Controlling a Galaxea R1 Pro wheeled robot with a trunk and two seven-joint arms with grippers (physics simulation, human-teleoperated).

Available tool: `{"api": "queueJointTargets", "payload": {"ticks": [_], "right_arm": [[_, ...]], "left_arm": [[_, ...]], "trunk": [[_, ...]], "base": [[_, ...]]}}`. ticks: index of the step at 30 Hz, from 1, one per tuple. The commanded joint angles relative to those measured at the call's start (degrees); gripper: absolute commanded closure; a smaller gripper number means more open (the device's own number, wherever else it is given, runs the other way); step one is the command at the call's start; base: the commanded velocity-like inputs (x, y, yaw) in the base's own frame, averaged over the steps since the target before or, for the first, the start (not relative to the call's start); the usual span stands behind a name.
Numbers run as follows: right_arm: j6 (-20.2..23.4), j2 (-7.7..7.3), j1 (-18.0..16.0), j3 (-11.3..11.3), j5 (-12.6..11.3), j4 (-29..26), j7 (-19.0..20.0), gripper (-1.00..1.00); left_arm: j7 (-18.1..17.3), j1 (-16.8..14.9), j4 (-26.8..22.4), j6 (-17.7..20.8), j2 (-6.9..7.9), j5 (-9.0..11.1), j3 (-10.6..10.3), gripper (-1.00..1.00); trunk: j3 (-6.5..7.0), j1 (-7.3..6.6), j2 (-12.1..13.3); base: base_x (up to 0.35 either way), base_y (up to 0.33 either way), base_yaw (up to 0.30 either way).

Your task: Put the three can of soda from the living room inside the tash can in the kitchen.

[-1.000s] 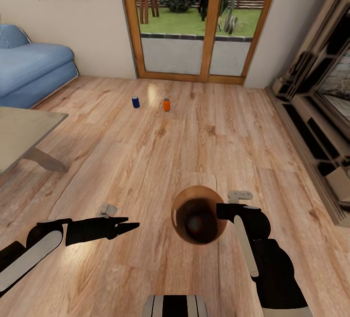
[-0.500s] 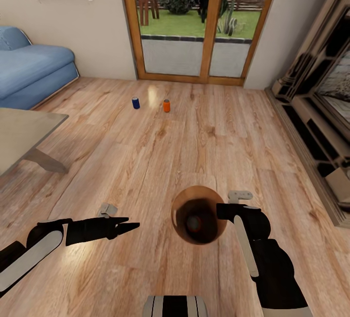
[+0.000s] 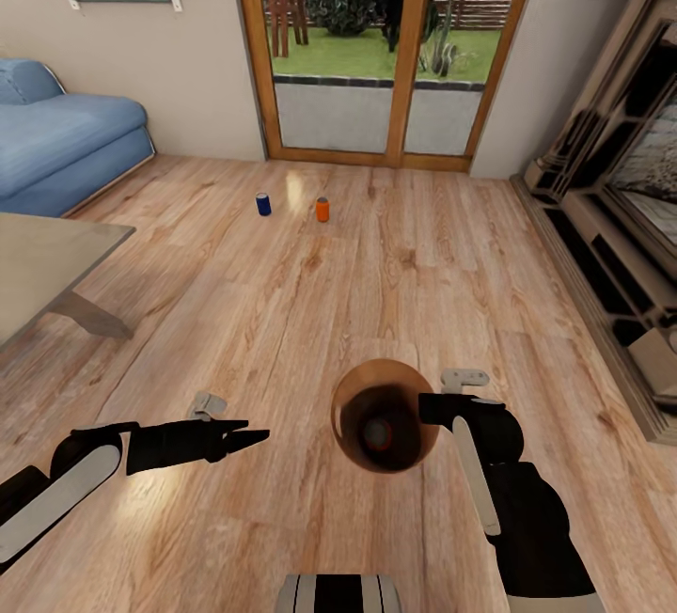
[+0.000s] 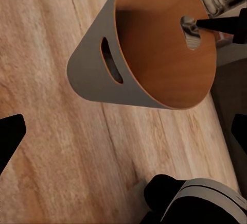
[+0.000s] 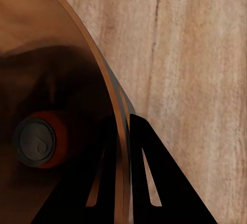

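Blue fabric sofa (image 3: 66, 148) and low grey table (image 3: 42, 260) cut off at head view's left edge. Labels on small dark blue can (image 3: 263, 205) and orange can (image 3: 322, 210) too small, probably unreadable.

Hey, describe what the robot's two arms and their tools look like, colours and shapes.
Both arms are mostly matte black with a long pale grey-white panel along the forearm. The left tool ends in slim, pointed black fingers. The right tool has flat, tapering black fingers with narrow slots cut through them. A small light grey block sits near each wrist. No cables or markings can be made out.
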Motion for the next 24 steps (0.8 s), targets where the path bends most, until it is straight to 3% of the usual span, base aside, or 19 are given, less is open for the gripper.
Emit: {"api": "queueJointTargets", "payload": {"ticks": [1,8,16,24], "right_arm": [[0.0,0.02,0.0,0.0,-0.6,0.0,0.3,1.0],[0.0,-0.05,0.0,-0.4,-0.7,0.0,0.3,1.0],[0.0,-1.15,0.0,-0.4,-0.7,0.0,0.3,1.0],[0.0,-1.2,0.0,-0.3,-0.7,0.0,0.3,1.0]], "left_arm": [[0.0,0.0,0.0,0.0,0.02,0.0,0.0,-1.0],[0.0,0.0,0.0,0.1,0.01,0.1,-0.1,-1.0],[0.0,0.0,0.1,0.1,0.0,0.1,0.0,-1.0],[0.0,0.0,0.1,0.3,-0.02,0.2,0.1,-1.0]], "trunk": [[0.01,-0.01,0.0],[0.01,-0.01,0.0],[0.01,-0.01,0.0],[0.01,-0.01,0.0]], "base": [[0.0,0.0,0.0],[0.0,0.0,0.0],[0.008,0.0,0.0],[0.283,0.0,0.0]]}}
